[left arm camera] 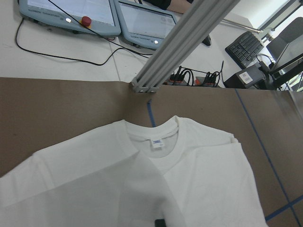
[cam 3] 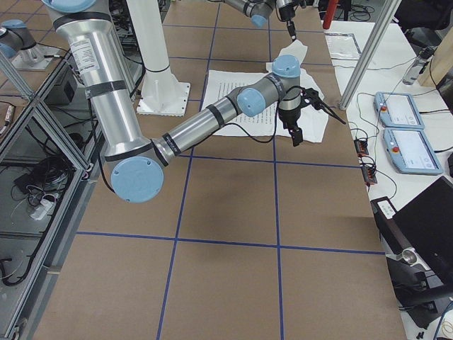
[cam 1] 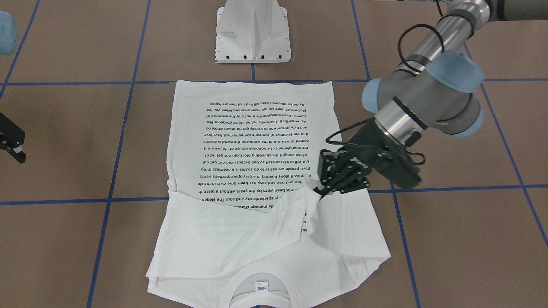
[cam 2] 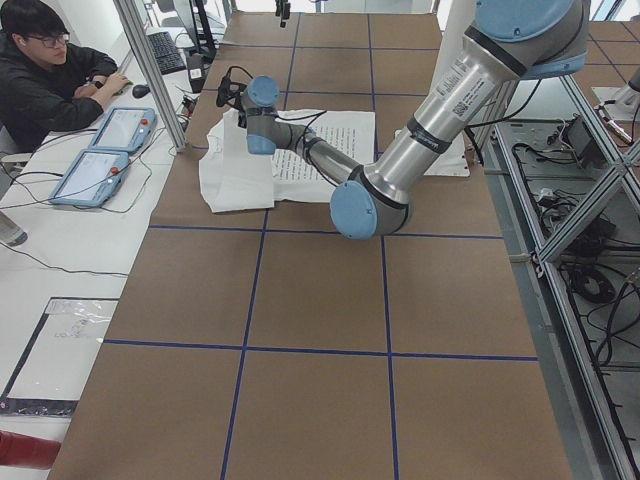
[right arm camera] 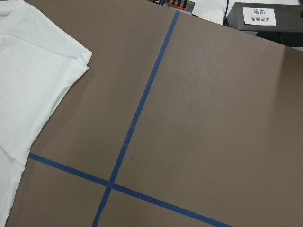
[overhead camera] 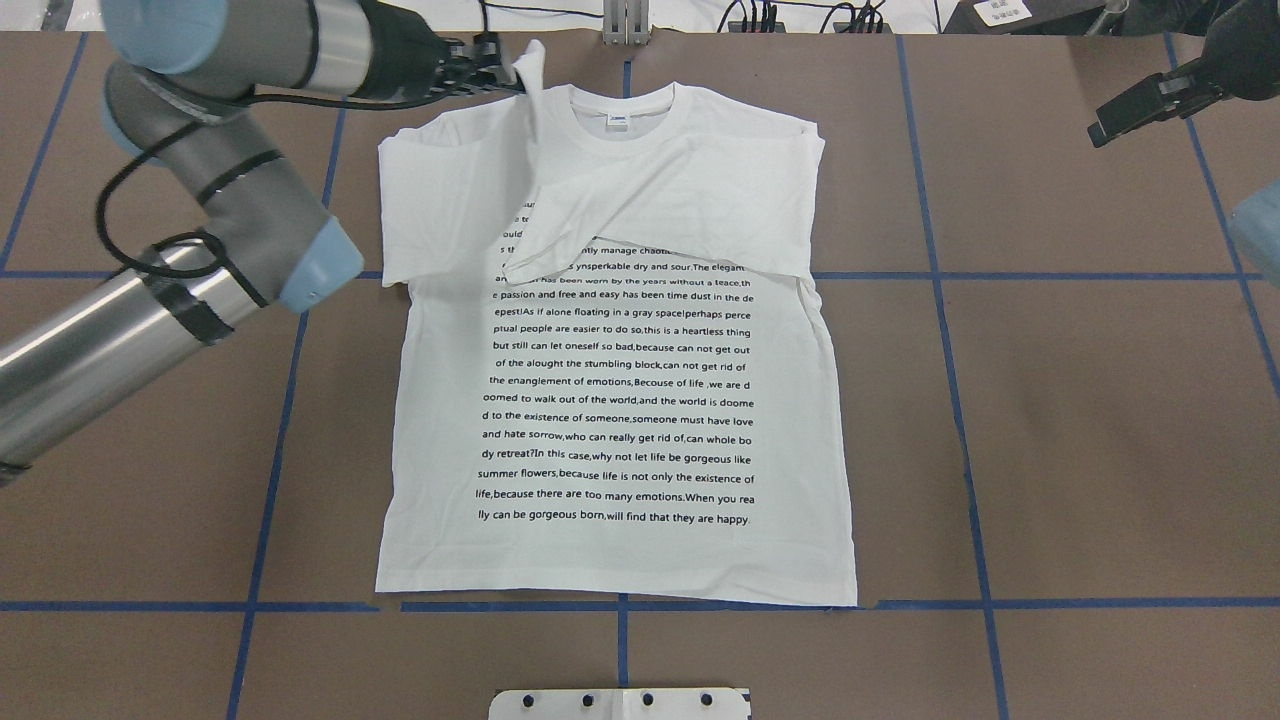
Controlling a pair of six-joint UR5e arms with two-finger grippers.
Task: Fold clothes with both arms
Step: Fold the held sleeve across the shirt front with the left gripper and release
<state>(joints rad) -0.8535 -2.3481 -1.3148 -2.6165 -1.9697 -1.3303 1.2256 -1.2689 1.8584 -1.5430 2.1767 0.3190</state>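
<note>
The white shirt (overhead camera: pixel 620 400) lies flat on the brown table with its printed text facing up and its collar (overhead camera: pixel 620 105) at the far side. One sleeve is folded across the chest (overhead camera: pixel 700 200). My left gripper (overhead camera: pixel 500 70) is shut on the other sleeve's end (cam 1: pixel 306 205) and holds it above the shirt near the collar. It also shows in the front-facing view (cam 1: pixel 321 190). The left wrist view shows the collar and label (left arm camera: pixel 156 143) below. My right gripper (overhead camera: pixel 1110 120) is open and empty, off to the side of the shirt over bare table (right arm camera: pixel 199 118).
The white pedestal base (cam 1: pixel 252 38) stands at the robot's side of the shirt's hem. Blue tape lines (overhead camera: pixel 960 400) cross the table. An operator (cam 2: pixel 40 70) sits at a side desk with control tablets (cam 2: pixel 100 150). A metal frame post (left arm camera: pixel 189 42) stands beyond the collar.
</note>
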